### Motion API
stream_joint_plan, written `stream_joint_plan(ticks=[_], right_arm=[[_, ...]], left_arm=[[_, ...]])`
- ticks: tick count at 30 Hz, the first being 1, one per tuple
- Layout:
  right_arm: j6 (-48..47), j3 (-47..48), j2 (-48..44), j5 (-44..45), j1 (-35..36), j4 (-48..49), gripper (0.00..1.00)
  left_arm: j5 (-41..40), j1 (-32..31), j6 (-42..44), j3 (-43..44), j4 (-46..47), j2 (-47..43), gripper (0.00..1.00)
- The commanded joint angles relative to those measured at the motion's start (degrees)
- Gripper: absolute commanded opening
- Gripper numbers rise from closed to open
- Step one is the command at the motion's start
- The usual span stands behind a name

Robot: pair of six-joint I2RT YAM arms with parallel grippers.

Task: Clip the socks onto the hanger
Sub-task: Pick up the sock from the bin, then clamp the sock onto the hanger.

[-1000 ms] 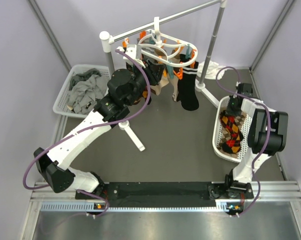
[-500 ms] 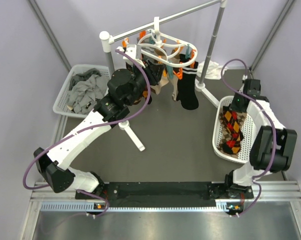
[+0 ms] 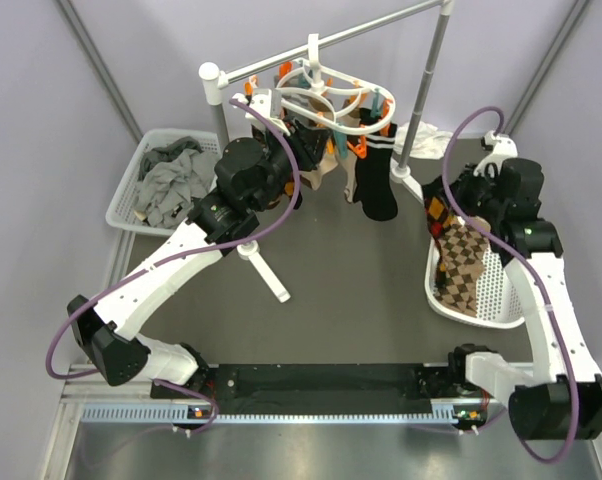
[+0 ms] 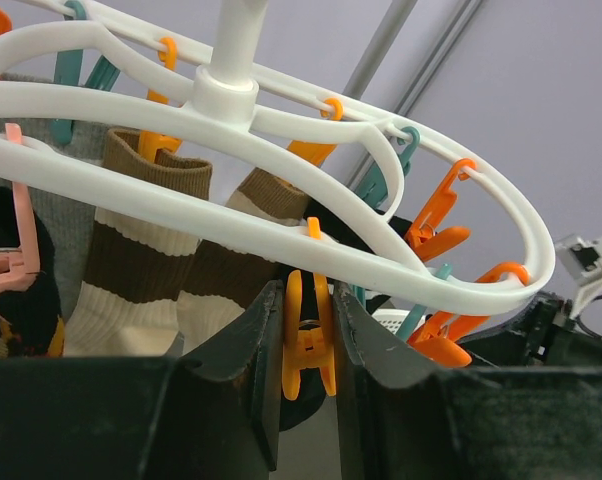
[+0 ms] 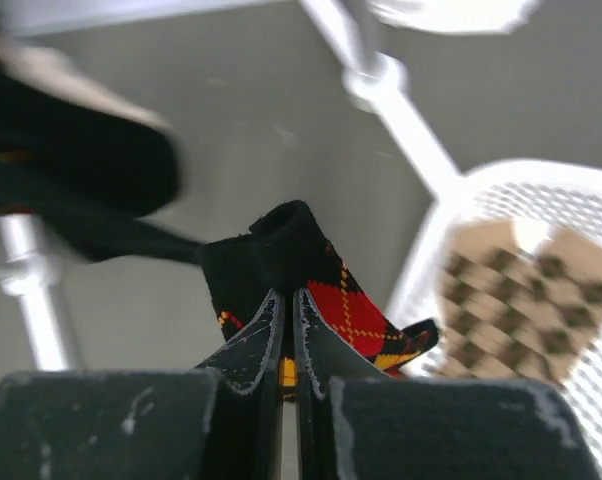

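Right gripper (image 5: 289,302): jaws pinched fully shut on the cuff end of an argyle sock (image 5: 316,275), black/red/yellow. The sock hangs at the far-left rim of the white basket (image 3: 506,300) on the right side. A beige argyle sock (image 3: 464,275) lies in that basket.

Left gripper (image 4: 306,308): jaws narrow, squeezing an orange clip (image 4: 308,355) on the hanger (image 4: 131,190). The hanger is far-centre, hooked on the rail stand (image 3: 428,80). A dark sock (image 3: 376,185) and striped socks (image 4: 141,260) are already clipped on it. Can't tell whether the clip mouth is actually sprung open.

Step in hand, as I read it: carry the sock left and far, to the held clip. To do it well:
- Lift first, so the toe clears the basket rim and doesn't drag the beige one out.
- Come in from below the ring, cuff up. A fair bit of cuff sticks out past the pads; feed that part into the clip mouth, clear of the left fingers.
- Left lets go only once the cuff is seated. Right lets go after the clip bites.
- Go slowly near the ring; the hanger will likely swing on its hook if nudged.
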Motion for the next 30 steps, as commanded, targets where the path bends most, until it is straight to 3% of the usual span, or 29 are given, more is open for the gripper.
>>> stream_joint_plan(ticks=[1,12,16,30], right_arm=[[3.2,2.9,-4.7,-7.9,6.1,7.6,0.00],[10.8,2.7,-4.5,-9.2,25.9,26.1,0.00],[13.4,2.9,-1.9,-8.8,29.8,30.9,0.00],[20.7,3.7,5.4,-6.8,32.5,42.0,0.00]], left_arm=[[2.1,0.0,-1.3,1.5,-0.4,-1.5,0.11],[5.2,-0.1,-3.6,1.3,1.6,-1.3,0.11],[6.2,0.0,-4.6,0.8,2.3,-1.6,0.11],[7.6,0.0,-5.8,-1.7,4.6,-2.4,0.11]])
